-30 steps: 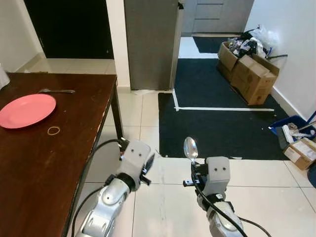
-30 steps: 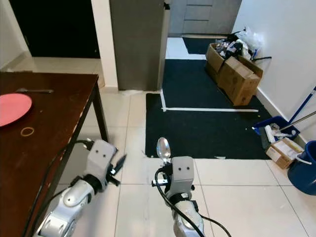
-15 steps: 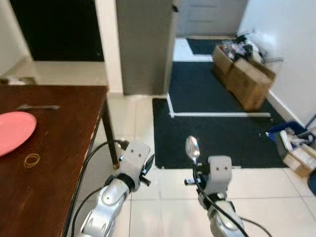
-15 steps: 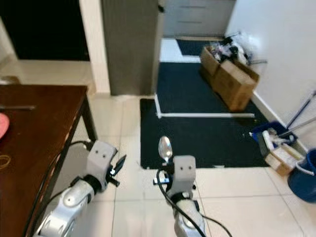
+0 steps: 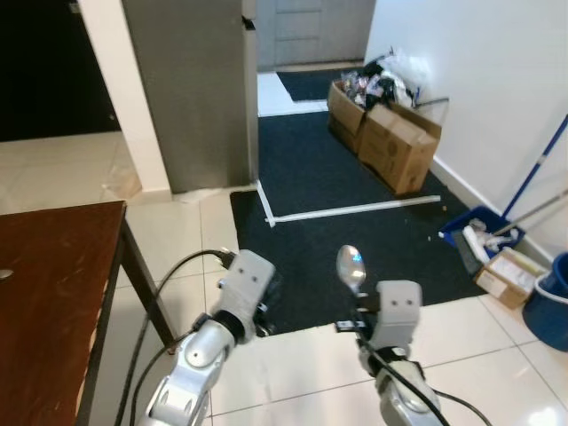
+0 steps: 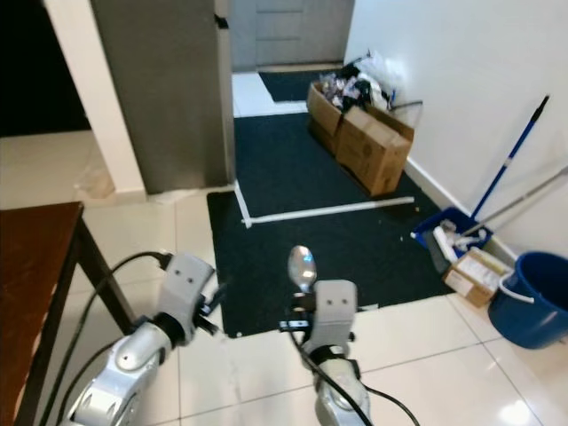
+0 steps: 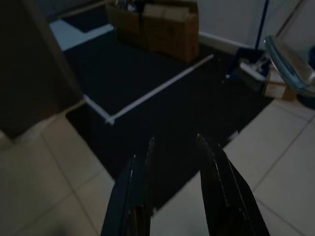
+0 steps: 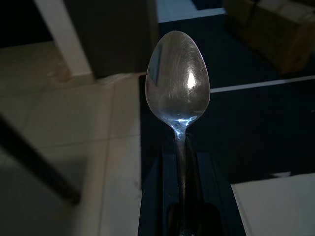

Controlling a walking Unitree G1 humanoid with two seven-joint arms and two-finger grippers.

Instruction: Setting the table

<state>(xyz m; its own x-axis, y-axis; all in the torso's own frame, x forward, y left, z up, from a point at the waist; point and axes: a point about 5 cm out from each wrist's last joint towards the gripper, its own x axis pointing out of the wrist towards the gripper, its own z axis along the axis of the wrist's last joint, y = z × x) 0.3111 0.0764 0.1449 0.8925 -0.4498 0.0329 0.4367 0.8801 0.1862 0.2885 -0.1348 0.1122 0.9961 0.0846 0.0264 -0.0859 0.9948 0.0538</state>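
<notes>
right claw [image 8: 181, 162] clamps spoon [image 8: 178, 81] upright | left claw [image 7: 174, 147] parted, empty | table [image 5: 53, 293] left

Pale glossy tiles [image 5: 293, 382] cover the near floor, meeting a dark rug [image 5: 337, 191] crossed by a white tape line [image 5: 355, 210]. A grey pillar [image 5: 191, 89] stands at the far middle, a dark doorway [image 5: 44, 71] to its left. Cardboard boxes [image 5: 386, 138] line the white right wall [image 5: 479, 80]. A blue bucket [image 6: 528, 297] and a mop [image 6: 510, 164] sit at right. The brown worktop [image 5: 44, 302] is near left.
</notes>
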